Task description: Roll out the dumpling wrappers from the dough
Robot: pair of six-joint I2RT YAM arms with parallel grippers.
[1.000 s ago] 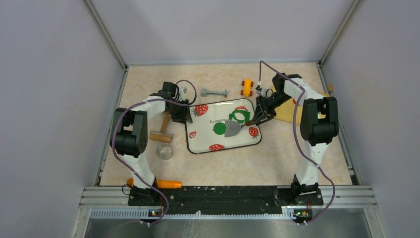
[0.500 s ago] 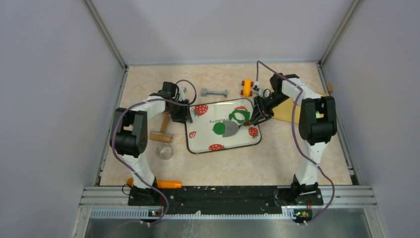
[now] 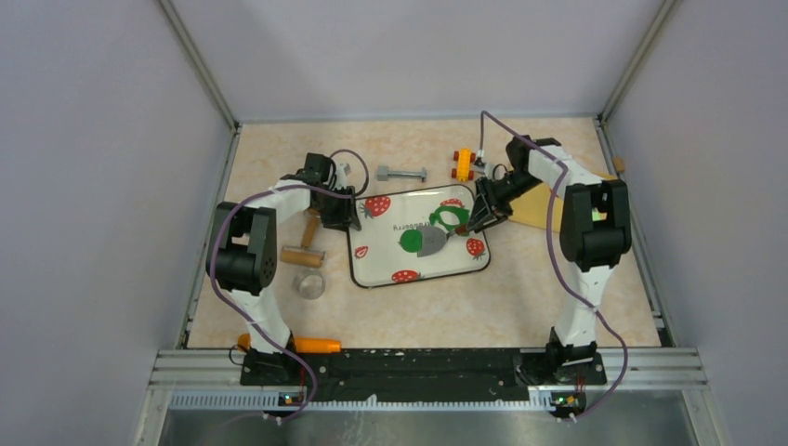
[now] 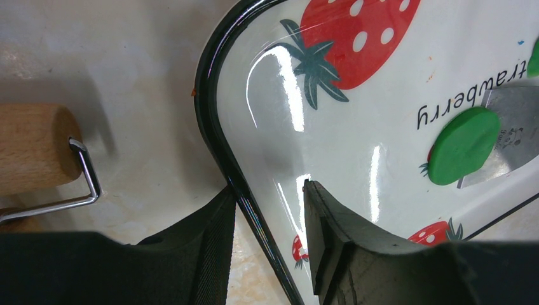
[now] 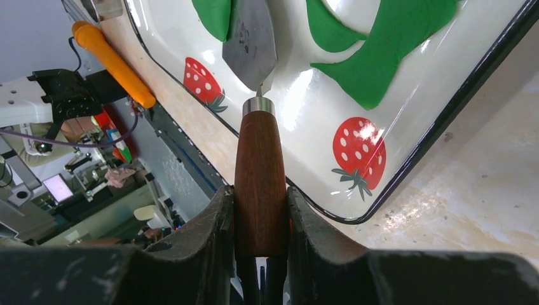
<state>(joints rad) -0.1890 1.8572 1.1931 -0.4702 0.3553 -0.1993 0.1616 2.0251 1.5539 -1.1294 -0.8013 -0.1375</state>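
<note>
One wrapper [image 3: 410,242] cut, spatula [image 5: 259,146] blade at it. Right hand [image 5: 257,190] grasps spatula, left hand [image 4: 267,190] straddles tray [image 3: 376,260] rim. Dough sheet [image 5: 394,44] already cut.

Speckled beige surface [image 3: 520,297]. Strawberry tray [image 3: 381,258] at frame centre. Wooden roller [image 3: 303,255] just left of it, clear cup [image 3: 310,284] below roller. Orange-handled tool [image 3: 316,345] lower left. Bolt [image 3: 401,173] and orange toy car [image 3: 462,164] upper centre. Yellow board [image 3: 537,209] right.

We see one flat, round, green wrapper [image 4: 464,145] on the tray [image 4: 381,76], its edge overlapping the spatula [image 4: 508,127]; the holed dough sheet [image 5: 394,38] lies just beside it.
</note>
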